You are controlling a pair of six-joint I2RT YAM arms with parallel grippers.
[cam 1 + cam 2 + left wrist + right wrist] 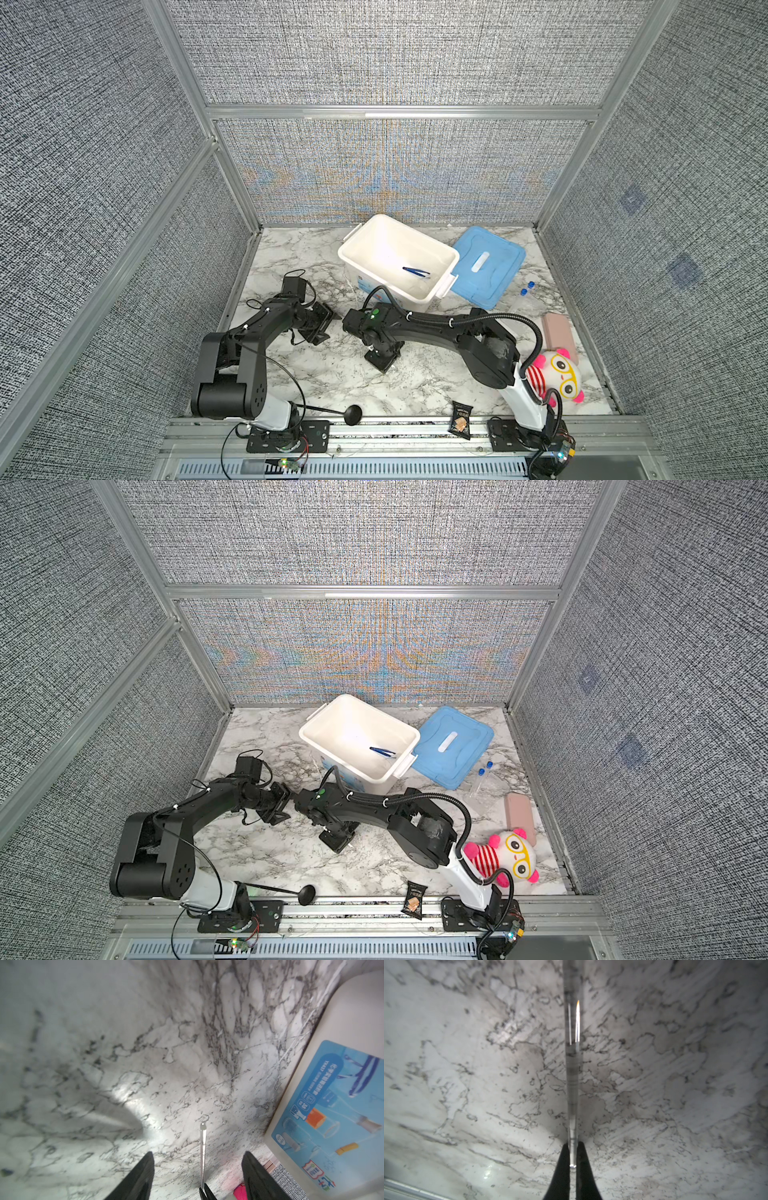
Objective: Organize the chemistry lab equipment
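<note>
On the marble table [291, 266], the white tub [399, 232] is standing open near the back, with its blue lid [503, 253] lying beside it. Blue tweezers [415, 272] are lying inside the tub, and two blue-capped tubes [481, 777] are lying on the table past the lid. In front of the tub the two arms are meeting. The right claw [572, 1155] is pinching the clear stick [572, 1064] tight at one end, and the stick's length is running straight out from the fingertips over the marble. The left claw [198, 1152] is standing wide, one finger on each side of the stick, which is touching neither. The stick's long axis is running along those fingers, roughly midway between them. In my judgement, the left claw closing would be squeezing squarely across it.
</note>
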